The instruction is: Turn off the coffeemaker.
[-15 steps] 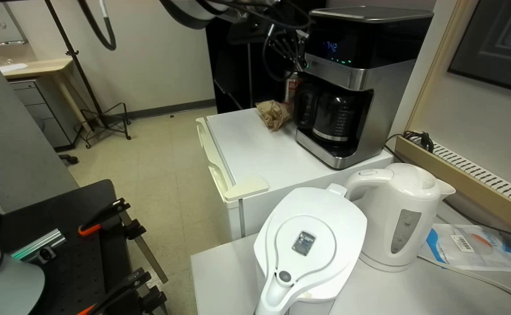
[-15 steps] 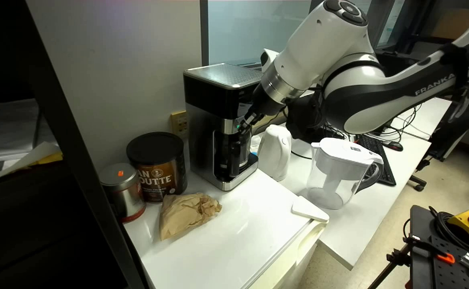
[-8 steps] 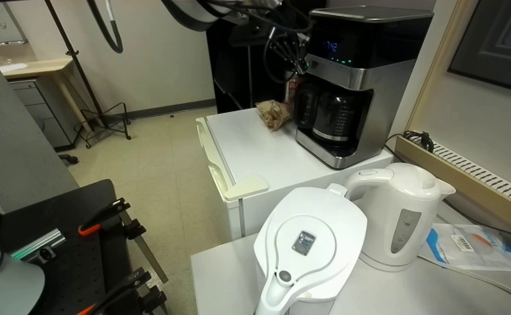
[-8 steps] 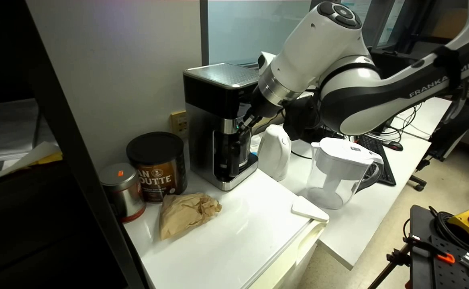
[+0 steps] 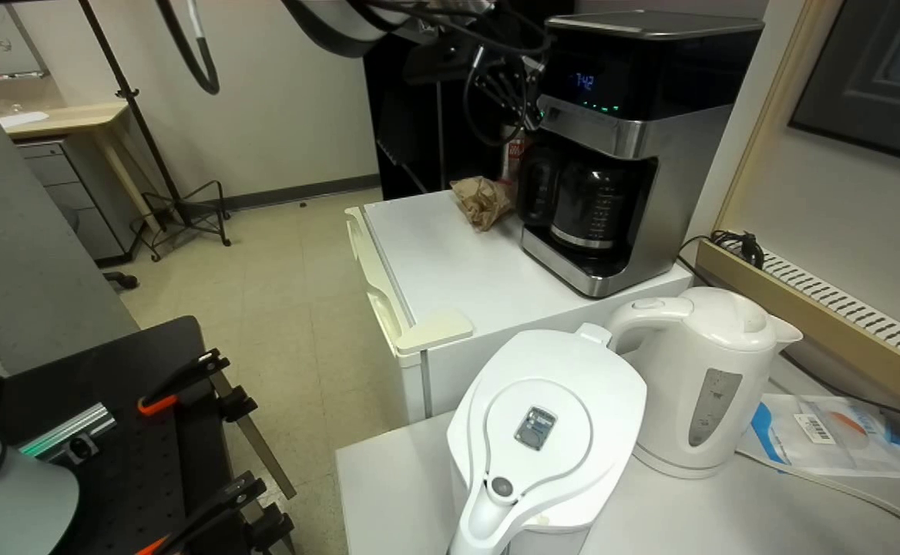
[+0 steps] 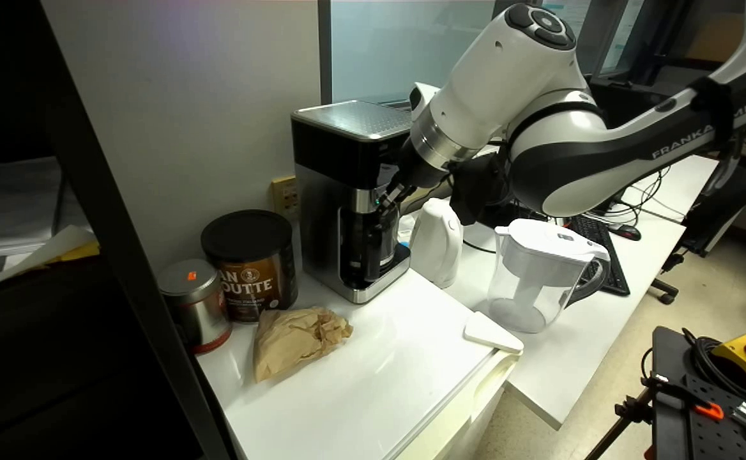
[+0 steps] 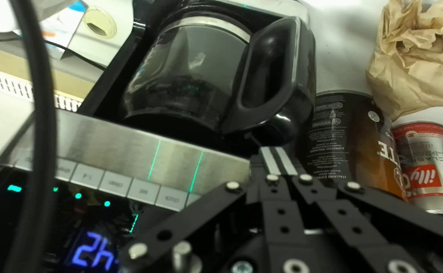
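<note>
The coffeemaker [image 5: 693,185] is a tall black and silver machine, upright on the white fridge top; both exterior views show it [image 6: 325,204]. Its blue display and green lights are lit. In the wrist view its silver front strip [image 7: 107,140] and row of grey buttons [image 7: 117,182] run to my gripper [image 7: 278,161]. The dark glass carafe [image 7: 191,72] sits inside. My gripper is shut, with nothing between its fingertips, at the strip's end on the carafe-handle side. In an exterior view the gripper [image 6: 386,201] is at the machine's front; contact is unclear. The gripper's fingers hide the row's last buttons.
A brown paper bag [image 6: 299,342], a large coffee can [image 6: 250,268] and a smaller can [image 6: 195,303] stand beside the machine. A white kettle [image 5: 708,385] and a water-filter pitcher [image 5: 550,439] stand on the lower desk. A dark cable [image 7: 41,125] crosses the wrist view.
The arm has shifted slightly toward the coffeemaker since one second ago, with almost no motion in the last half second. The gripper stays shut and the coffeemaker's lights stay lit.
</note>
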You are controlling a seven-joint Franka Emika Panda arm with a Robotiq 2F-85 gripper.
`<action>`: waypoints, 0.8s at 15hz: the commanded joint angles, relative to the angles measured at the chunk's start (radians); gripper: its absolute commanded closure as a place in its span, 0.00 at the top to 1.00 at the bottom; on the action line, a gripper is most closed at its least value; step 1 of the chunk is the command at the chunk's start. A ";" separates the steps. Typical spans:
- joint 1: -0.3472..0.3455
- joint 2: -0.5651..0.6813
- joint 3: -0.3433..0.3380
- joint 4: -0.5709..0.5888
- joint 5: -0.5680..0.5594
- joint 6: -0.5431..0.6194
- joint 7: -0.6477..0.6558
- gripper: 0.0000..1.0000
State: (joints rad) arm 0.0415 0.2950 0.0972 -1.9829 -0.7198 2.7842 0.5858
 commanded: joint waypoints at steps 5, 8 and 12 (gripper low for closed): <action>0.020 0.012 -0.026 0.058 -0.070 0.009 0.062 0.00; 0.022 0.013 -0.025 0.061 -0.080 0.009 0.067 0.00; 0.010 -0.019 -0.007 0.011 -0.054 0.000 0.029 0.00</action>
State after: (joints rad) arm 0.0510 0.2940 0.0919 -1.9661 -0.7628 2.7853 0.6239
